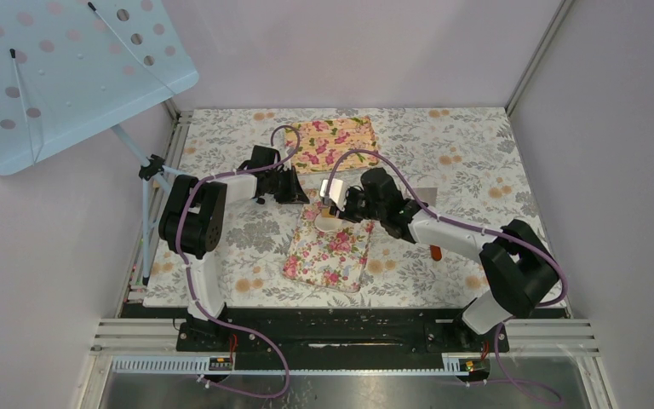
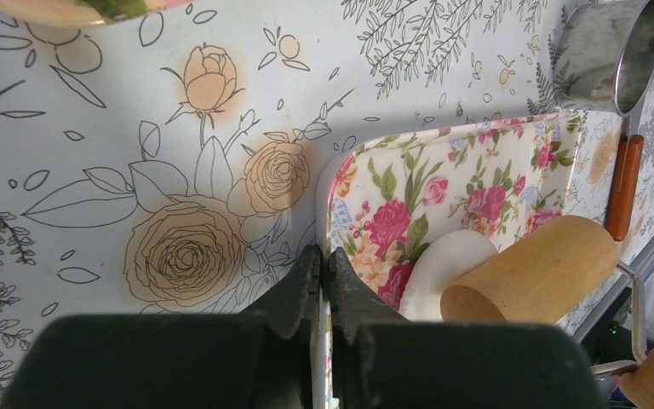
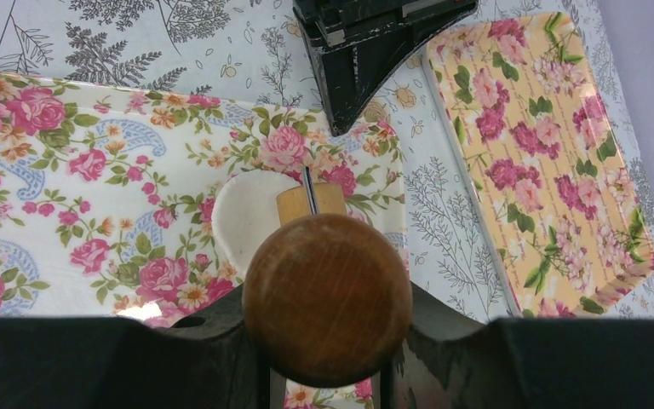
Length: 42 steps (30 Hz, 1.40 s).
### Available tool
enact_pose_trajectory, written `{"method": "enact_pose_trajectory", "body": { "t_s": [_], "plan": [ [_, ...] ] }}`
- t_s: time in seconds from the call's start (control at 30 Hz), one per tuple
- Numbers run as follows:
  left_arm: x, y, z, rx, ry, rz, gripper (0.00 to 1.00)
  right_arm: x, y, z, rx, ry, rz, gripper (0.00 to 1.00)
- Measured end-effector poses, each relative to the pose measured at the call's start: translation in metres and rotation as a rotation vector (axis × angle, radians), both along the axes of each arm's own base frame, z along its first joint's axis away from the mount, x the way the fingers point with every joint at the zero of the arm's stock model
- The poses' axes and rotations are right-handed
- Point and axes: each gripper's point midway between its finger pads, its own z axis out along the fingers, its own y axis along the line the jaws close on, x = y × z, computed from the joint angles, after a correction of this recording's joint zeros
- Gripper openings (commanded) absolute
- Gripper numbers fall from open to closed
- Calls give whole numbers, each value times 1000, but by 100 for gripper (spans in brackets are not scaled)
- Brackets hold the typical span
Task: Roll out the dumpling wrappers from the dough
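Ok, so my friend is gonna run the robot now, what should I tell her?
Left gripper: jaws shut on the rim of the white floral tray, pinning it.
Right gripper: jaws shut on the handle of the wooden roller.
Dough: on the white floral tray, pressed into a thick round, with the roller over one side of it.
Metal ring: on the table past the tray, not held.
Yellow floral tray: no wrapper shows on it.
Done: rolling has begun.
Left: probably roll the dough thinner into a wrapper.
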Motion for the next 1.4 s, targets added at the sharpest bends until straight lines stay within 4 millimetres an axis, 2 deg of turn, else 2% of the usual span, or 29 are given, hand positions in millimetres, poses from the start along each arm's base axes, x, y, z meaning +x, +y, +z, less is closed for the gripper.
{"method": "enact_pose_trajectory", "body": {
  "t_s": [0.87, 1.2, 1.4],
  "plan": [
    [0, 0, 0, 1, 0, -1, 0, -12, 1, -13, -14, 1, 23, 0],
    [0, 0, 0, 1, 1, -1, 0, -19, 4, -14, -12, 60, 30, 0],
    [0, 0, 0, 1, 1, -2, 0, -32, 10, -19, 11, 131, 56, 0]
  ]
}}
